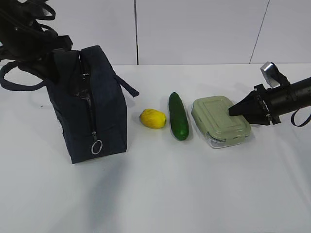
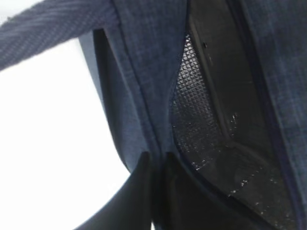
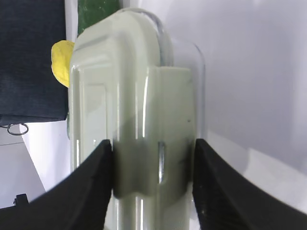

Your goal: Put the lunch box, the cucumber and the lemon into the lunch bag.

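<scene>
**Two arms prepare the first item for packing**

Nearest the exterior camera, the metal ring pull (image 1: pixel 96 147) hangs low on the lunch bag (image 1: pixel 104 116), at the bottom end of the zipper line that runs up the face towards the top. The lunch bag stands upright on the white table (image 1: pixel 194 194), at the left. In the left wrist view a gap in the navy fabric shows the silvery quilted lining (image 2: pixel 201 120), so the bag appears at least partly open there. The left claw (image 2: pixel 156 167) is closed, its two dark fingers pinched together on the edge of the fabric, presumably to steady the bag and hold its mouth apart for loading.

To the right of the bag, in a row and apart from one another, lie the lemon (image 1: pixel 153 119), the cucumber (image 1: pixel 178 116) and the lunch box (image 1: pixel 221 120). All three are outside the bag.

The right claw (image 3: pixel 153 158) is at the right-hand end of the lunch box, roughly half open, its fingers pressed to either side of the lid's snap tab (image 3: pixel 158 163). The box rests flat on the table, not lifted. Taking the bulkiest item first probably leaves room beside it for the smaller two.
</scene>
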`<state>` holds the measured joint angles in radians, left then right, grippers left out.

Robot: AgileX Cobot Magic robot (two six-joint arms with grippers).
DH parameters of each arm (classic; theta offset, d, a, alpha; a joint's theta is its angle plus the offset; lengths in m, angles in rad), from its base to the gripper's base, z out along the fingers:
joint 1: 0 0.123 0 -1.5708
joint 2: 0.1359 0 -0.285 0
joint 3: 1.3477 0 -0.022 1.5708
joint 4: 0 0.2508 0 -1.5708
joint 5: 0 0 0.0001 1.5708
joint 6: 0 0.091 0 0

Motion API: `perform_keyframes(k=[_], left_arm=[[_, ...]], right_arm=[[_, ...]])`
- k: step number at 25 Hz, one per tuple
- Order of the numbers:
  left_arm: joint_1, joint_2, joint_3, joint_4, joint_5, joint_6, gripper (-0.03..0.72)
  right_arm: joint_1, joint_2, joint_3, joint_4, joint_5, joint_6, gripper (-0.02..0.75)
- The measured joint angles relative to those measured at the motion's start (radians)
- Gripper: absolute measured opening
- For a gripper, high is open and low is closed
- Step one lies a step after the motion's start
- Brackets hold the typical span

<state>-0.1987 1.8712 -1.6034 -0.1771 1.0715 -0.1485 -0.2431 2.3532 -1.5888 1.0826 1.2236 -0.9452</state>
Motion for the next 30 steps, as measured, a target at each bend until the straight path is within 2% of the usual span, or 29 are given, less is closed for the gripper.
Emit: perform_keyframes(k=[5,13,21,30], left_arm=[[0.005,0.006,-0.063,0.046,0.033,0.0,-0.006],[0.018,0.032,-0.29,0.07,0.163,0.082,-0.006],[0.018,0.138,-0.308,0.027,0.166,0.119,-0.006],[-0.002,0.144,-0.308,0.008,0.164,0.138,-0.006]], right_arm=[[0.0,0.0,0.0,0.0,0.0,0.0,0.372],[0.0,0.0,0.0,-0.002,0.001,0.002,0.372],[0.0,0.0,0.0,-0.002,0.002,0.004,0.372],[0.0,0.0,0.0,-0.002,0.002,0.013,0.37]])
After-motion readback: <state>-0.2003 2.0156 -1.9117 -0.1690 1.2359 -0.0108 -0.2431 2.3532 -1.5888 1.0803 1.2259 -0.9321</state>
